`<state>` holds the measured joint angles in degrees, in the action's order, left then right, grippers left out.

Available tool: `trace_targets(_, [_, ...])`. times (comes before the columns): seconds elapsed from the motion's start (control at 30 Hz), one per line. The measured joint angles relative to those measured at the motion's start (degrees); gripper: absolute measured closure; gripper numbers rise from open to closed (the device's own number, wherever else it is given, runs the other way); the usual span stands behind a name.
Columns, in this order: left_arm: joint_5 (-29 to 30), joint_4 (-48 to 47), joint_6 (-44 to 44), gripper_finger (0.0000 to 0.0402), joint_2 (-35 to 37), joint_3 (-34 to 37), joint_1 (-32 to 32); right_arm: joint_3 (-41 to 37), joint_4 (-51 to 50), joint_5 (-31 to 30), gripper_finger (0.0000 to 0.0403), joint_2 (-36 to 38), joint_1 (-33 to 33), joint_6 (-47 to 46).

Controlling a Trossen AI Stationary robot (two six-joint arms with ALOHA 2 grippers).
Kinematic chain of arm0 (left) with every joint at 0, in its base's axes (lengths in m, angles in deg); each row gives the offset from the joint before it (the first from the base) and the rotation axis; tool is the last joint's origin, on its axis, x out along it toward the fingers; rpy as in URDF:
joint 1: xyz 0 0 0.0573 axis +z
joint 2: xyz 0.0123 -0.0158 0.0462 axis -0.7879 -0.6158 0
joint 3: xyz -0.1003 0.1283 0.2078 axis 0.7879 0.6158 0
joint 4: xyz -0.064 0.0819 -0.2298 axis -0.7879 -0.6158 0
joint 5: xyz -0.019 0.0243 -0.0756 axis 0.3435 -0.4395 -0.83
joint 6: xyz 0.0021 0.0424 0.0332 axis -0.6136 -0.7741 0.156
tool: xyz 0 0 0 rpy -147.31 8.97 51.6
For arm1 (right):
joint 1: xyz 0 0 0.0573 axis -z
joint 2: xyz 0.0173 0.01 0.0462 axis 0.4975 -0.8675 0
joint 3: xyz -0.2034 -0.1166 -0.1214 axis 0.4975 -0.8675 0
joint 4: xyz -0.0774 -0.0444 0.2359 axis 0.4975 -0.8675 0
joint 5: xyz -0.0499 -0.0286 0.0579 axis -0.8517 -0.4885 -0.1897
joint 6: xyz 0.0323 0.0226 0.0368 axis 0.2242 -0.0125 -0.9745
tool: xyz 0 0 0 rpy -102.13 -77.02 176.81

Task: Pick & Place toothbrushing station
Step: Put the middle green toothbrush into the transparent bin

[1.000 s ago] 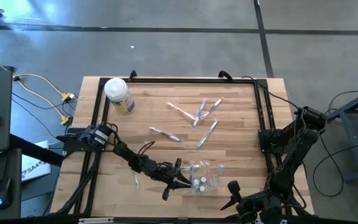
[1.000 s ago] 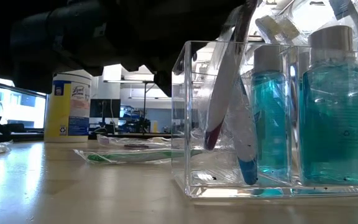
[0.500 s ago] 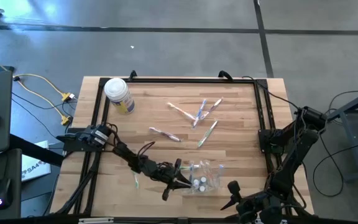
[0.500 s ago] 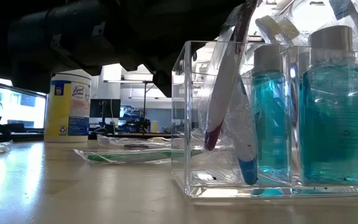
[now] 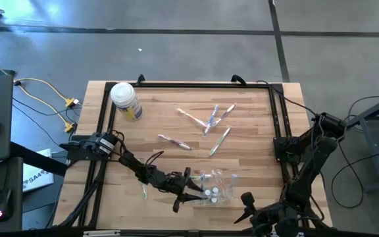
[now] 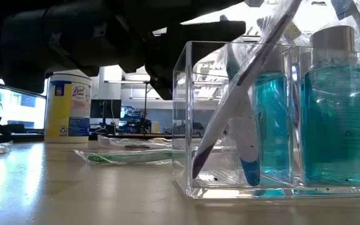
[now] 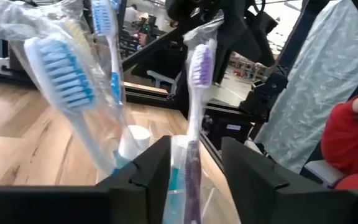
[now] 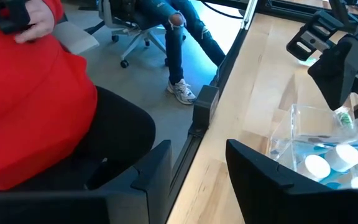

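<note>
Purple-headed toothbrush (image 7: 191, 124) stands between the left claw's (image 7: 194, 163) parted fingers, inside the clear holder (image 6: 274, 119).

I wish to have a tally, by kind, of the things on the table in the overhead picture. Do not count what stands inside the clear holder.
Loose toothbrushes: 6
Clear holder: 1
White-lidded jar: 1
Total: 8
The left gripper is at the holder, its fingers open.
</note>
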<state>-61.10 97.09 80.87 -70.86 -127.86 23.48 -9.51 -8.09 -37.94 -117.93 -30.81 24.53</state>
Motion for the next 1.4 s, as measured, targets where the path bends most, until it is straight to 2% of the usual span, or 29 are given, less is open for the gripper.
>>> trace_targets(0.17, [0.24, -0.57, -0.04, 0.0243, 0.42, 0.07, 0.0, 0.0, -0.04, 0.01, 0.0256, 0.0, 0.0, -0.01])
trace_targets(0.4, [0.72, -6.81, -2.03, 0.0243, 5.93, 1.11, 0.0, 0.0, -0.46, 0.04, 0.0256, 0.0, -0.13, -0.21])
trace_targets(0.53, [0.54, -16.29, -2.01, 0.0243, 10.63, 1.11, -0.38, 0.0, -0.46, 0.04, 0.0256, 0.0, -0.13, -0.21])
trace_targets(0.8, [1.88, -42.38, -0.79, 0.0243, 22.45, 1.07, -1.75, 0.01, -0.48, 0.02, 0.0256, 0.0, -0.13, -0.2])
trace_targets(1.0, [2.04, -54.7, -6.14, 0.0243, 27.28, 1.07, -2.69, 0.02, -0.72, 0.01, 0.0256, 0.0, -0.11, 0.09])
trace_targets(1.2, [2.03, -64.21, -2.33, 0.0243, 31.24, 1.01, -2.61, 0.02, -1.27, 0.01, 0.0256, 0.0, -0.11, -0.17])
trace_targets(1.4, [5.56, -74.02, -0.04, 0.0243, 32.7, 1.03, -1.83, 0.02, -1.27, -0.01, 0.0256, 0.0, -0.11, -0.17])
